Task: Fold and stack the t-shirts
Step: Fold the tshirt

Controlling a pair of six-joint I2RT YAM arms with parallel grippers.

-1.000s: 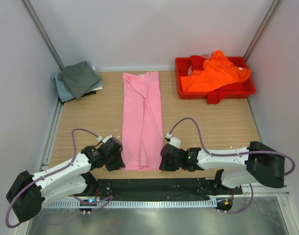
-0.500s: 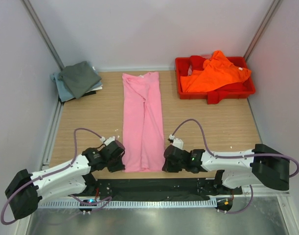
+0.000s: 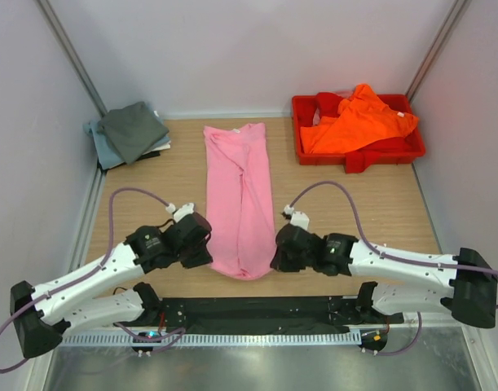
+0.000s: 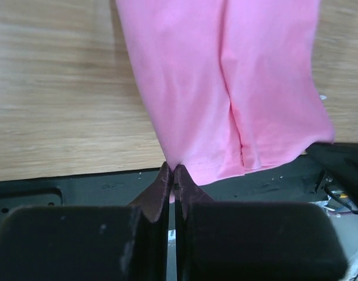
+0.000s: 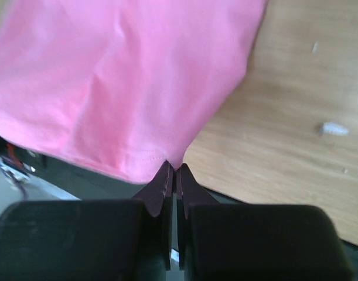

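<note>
Pink t-shirt [image 3: 239, 195], folded lengthwise on the table [image 3: 371, 212], limp light cloth, likely to sag between holds: left gripper [image 4: 172, 177] and right gripper [image 5: 172, 174] each clamped on a near hem corner, sensible grip points.

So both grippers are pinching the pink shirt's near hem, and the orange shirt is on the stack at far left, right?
No: the top view shows the orange shirt in the red tray, far right. The left gripper and right gripper do pinch the near hem of the pink shirt.

Lab booth (white panels [image 3: 257, 49] around a wooden table [image 3: 371, 212])
</note>
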